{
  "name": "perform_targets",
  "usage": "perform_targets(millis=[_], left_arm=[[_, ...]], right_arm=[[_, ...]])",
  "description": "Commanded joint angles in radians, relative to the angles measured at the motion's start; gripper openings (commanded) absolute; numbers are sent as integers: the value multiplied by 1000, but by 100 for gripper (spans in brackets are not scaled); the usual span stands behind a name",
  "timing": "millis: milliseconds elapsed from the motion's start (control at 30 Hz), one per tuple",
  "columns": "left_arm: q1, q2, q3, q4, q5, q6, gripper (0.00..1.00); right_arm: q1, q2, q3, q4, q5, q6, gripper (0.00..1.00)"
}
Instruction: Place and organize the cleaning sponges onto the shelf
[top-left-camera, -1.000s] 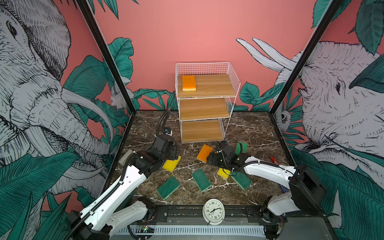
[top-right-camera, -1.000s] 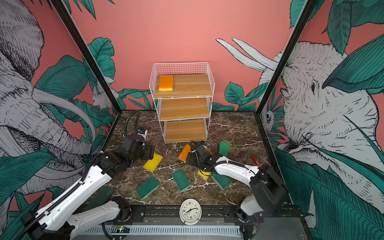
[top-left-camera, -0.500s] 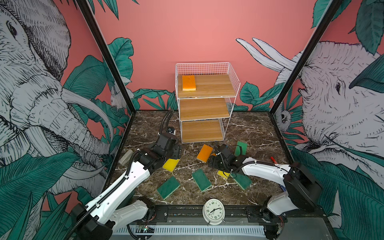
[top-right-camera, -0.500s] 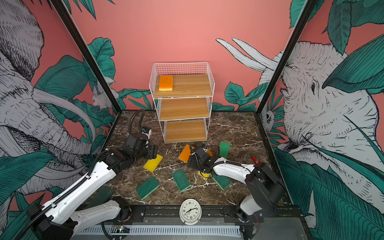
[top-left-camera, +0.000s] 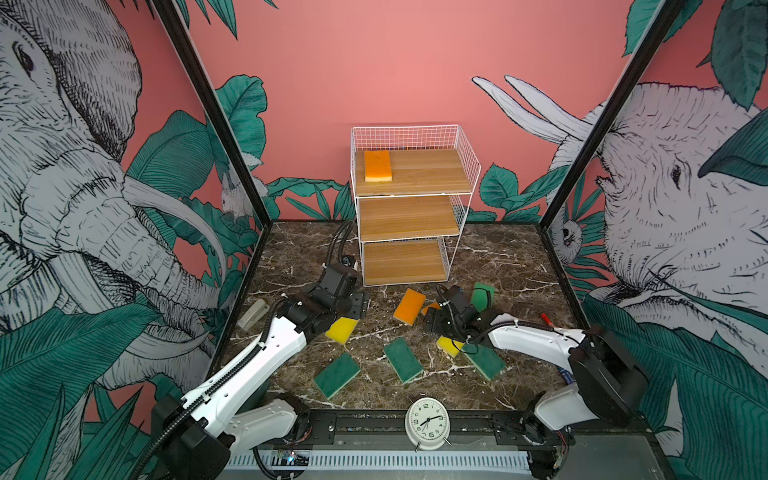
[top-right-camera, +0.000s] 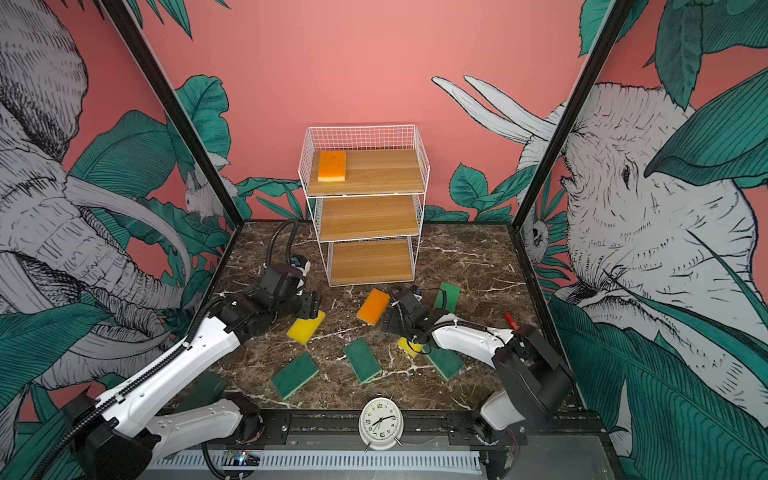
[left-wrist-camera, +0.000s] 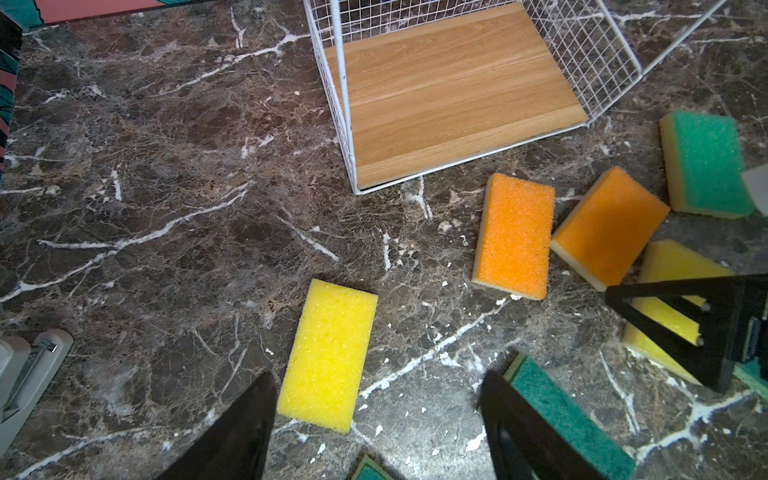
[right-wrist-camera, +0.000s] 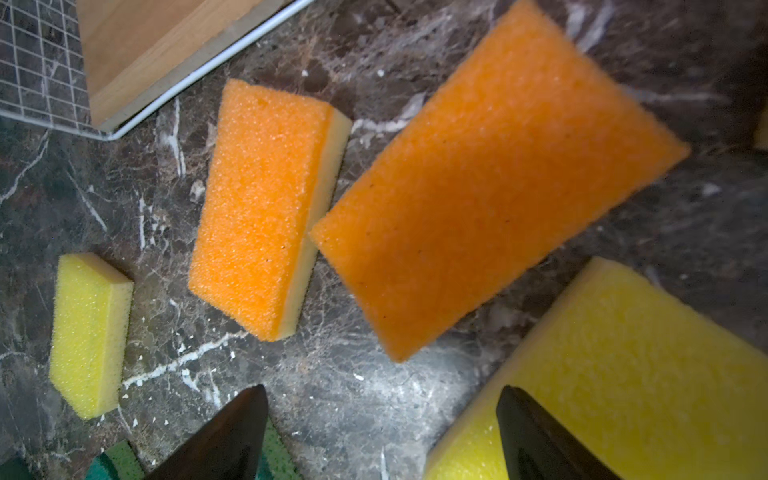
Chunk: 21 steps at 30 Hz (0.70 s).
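Observation:
The shelf stands at the back with one orange sponge on its top board. Loose cleaning sponges lie on the marble floor. My left gripper is open, low over the floor, with a yellow sponge beside one finger. My right gripper is also open, over bare floor between an orange sponge and a yellow sponge. A second orange sponge lies close by. Several green sponges, such as one, lie nearer the front.
A white alarm clock stands on the front rail. A grey stapler-like object lies by the left wall, and a red pen by the right wall. The shelf's bottom board is close behind both grippers.
My left gripper has crept a little toward the shelf above the yellow sponge. The right gripper has barely shifted. The yellow sponge and the green one by my right gripper have shifted slightly to the right.

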Motion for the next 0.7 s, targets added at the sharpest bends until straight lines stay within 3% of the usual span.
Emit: perform_targets(millis=[0,667], left_arm=[[4,11,28,19,25,-14,78],[3,19,15,32,60,-25,76]], right_arm=[[-26,-20,-32,-69,42,-33,89],[-50,-22,34,18,34,-49,90]])
